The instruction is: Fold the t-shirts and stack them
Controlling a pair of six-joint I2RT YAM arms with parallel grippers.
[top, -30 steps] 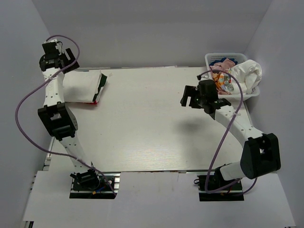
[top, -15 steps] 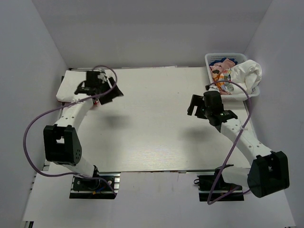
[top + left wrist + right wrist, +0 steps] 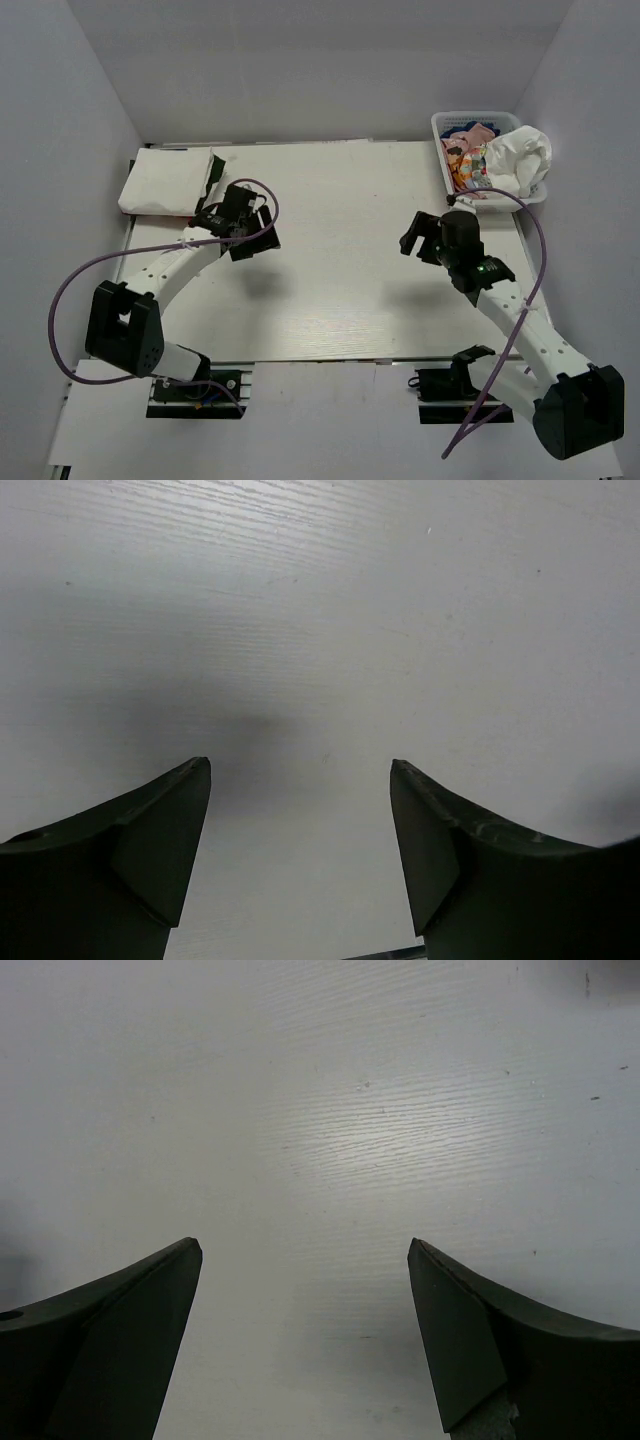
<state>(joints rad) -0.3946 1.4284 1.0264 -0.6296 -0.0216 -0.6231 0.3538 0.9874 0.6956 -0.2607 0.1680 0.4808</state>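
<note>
Hanging over the bare middle of the desk (image 3: 340, 300), both arms carry nothing. The left jaws are wide apart and empty, and so are the right jaws. Each wrist view shows only white desk between the two dark tips.

A folded pile of t-shirts (image 3: 165, 180) lies flat at the far left corner of the desk. It is white on top, with a dark edge showing on its right side. I think it sits there, out of the way, so the middle stays free for folding. The left arm (image 3: 170, 262) is near the pile but not touching it.

The white basket (image 3: 440, 122) stands at the far right corner. It is stuffed with crumpled shirts: a big white one (image 3: 520, 155) bulging over the rim, a pink one (image 3: 483, 132) and a red-and-white printed one (image 3: 462, 165). The right arm (image 3: 510, 305) is closest to the basket, so I think it should fetch the next shirt.
</note>
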